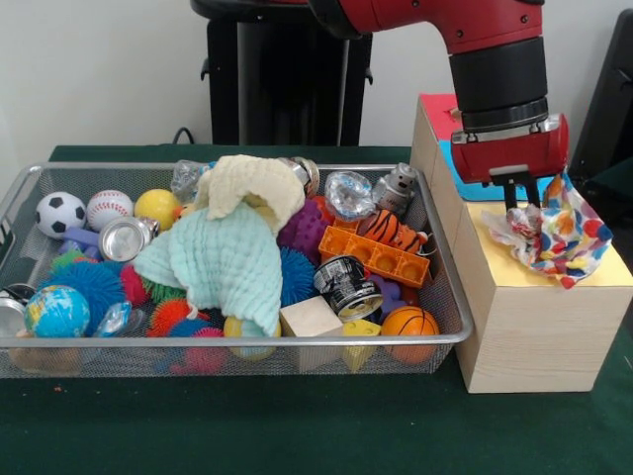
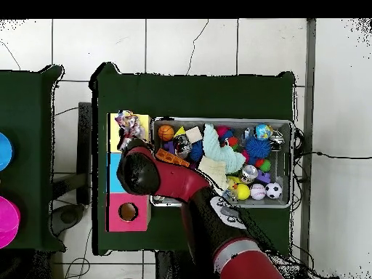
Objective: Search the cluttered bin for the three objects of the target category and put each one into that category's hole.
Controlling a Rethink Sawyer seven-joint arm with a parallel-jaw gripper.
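My gripper (image 1: 524, 206) hangs over the yellow top (image 1: 529, 272) of the wooden box, at the right of the bin. It is shut on a bunched part of a colourful dotted cloth (image 1: 559, 237). The remainder of that cloth spreads over the yellow top and over its right edge. The overhead view shows the dotted cloth (image 2: 128, 122) on the yellow section, while the arm (image 2: 142, 171) hides the gripper. In the wire bin (image 1: 30, 183) a mint cloth (image 1: 223, 259) and a cream cloth (image 1: 252, 183) lie heaped on the toys.
The bin also holds balls, cans, spiky toys, an orange brick (image 1: 376, 255), a toy tiger (image 1: 391, 230) and a small basketball (image 1: 408, 322). The box has a blue section (image 2: 116, 174) and a pink section with a round hole (image 2: 128, 212).
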